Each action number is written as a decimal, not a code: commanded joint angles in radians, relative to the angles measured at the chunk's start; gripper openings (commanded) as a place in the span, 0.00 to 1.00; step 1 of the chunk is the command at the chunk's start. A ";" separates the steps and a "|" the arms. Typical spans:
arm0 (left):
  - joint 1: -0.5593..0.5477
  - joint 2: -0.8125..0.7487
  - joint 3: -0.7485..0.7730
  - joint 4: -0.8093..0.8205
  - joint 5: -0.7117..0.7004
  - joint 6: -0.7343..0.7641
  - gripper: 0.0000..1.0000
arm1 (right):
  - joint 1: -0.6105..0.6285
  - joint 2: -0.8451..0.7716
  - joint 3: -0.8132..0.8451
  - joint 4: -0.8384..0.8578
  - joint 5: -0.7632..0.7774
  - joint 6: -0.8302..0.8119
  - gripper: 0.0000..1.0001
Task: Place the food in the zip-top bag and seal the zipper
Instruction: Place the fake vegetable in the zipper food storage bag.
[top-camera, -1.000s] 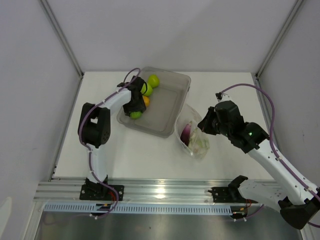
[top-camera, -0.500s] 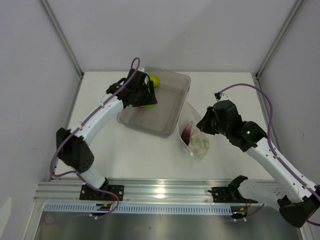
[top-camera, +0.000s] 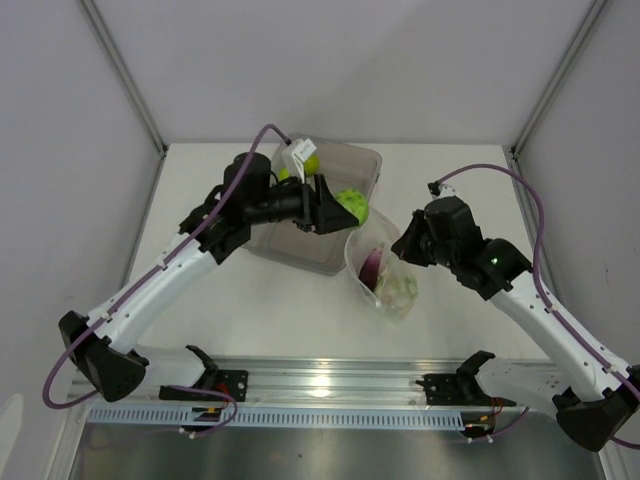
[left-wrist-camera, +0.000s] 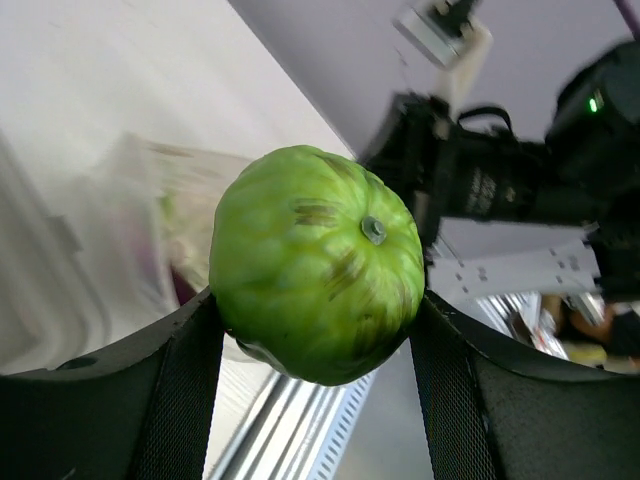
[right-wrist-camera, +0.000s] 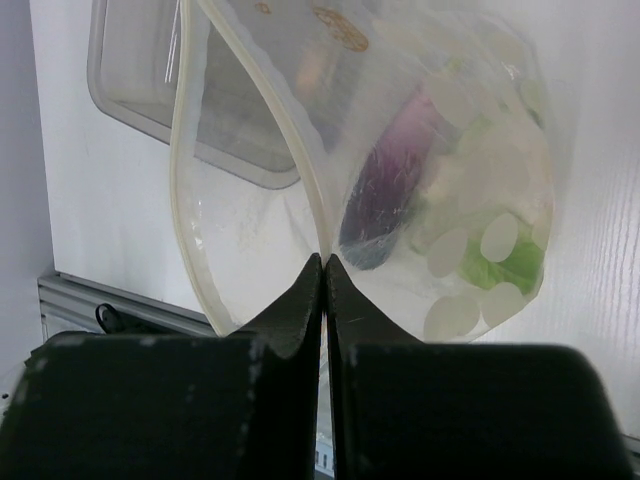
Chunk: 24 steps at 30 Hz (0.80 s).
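Green fruit (left-wrist-camera: 315, 265) sits clamped in the left gripper (top-camera: 338, 206) just beside the open zip-top bag (top-camera: 392, 285) on the counter (top-camera: 300, 300); the right gripper (right-wrist-camera: 325, 270) pinches that bag tightly.

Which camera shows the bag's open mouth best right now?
Right wrist: the zip-top bag fills the frame, its rim spread open. Top external shows it small from above; left wrist only a blur behind the green fruit.

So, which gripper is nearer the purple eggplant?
Right. The right gripper pinches the bag at its rim, beside the eggplant; the left gripper holds a green fruit farther off, over the tray.
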 joint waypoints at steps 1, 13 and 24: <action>-0.060 0.021 -0.032 0.137 0.158 -0.040 0.01 | -0.003 0.006 0.053 0.007 -0.005 0.019 0.00; -0.165 0.104 -0.039 0.071 0.025 0.028 0.01 | -0.003 0.003 0.094 -0.010 -0.021 0.033 0.00; -0.189 0.143 -0.075 0.016 -0.137 0.108 0.01 | -0.004 -0.014 0.106 -0.035 -0.007 0.030 0.00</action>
